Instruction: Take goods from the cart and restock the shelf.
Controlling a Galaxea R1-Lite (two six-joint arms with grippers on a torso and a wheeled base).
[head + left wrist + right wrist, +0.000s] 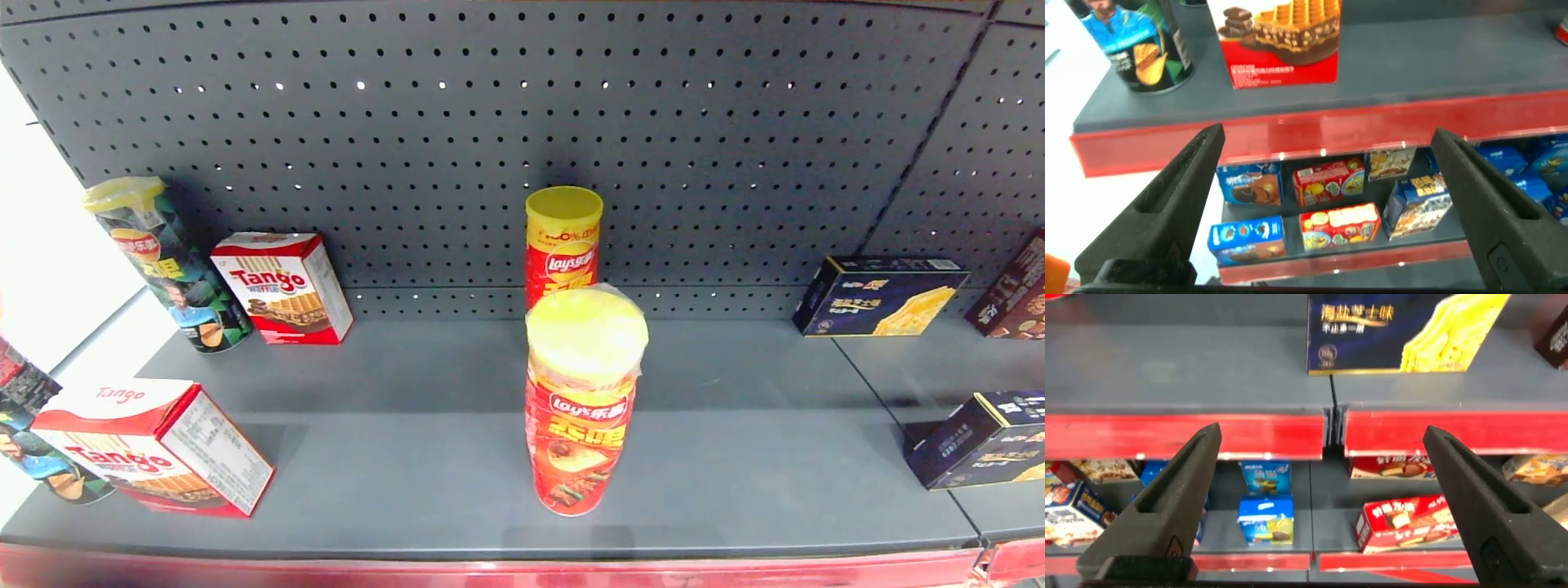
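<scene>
Two red chip cans with yellow lids stand mid-shelf, one near the front [581, 400] and one by the pegboard [563, 245]. My left gripper [1327, 208] is open and empty, held in front of the shelf's red front edge [1315, 131], below a red-and-white wafer box [1282, 37] and a dark green chip can [1139, 45]. My right gripper [1323, 502] is also open and empty, facing the red edge [1184, 433] below a dark blue box [1404, 331].
On the shelf's left stand a dark green can [167, 265], two wafer boxes [282, 286] [155, 449] and another dark can [33, 433]. Dark blue boxes [882, 296] [980, 437] and a brown box [1016, 294] sit at right. A lower shelf holds several snack boxes [1331, 184].
</scene>
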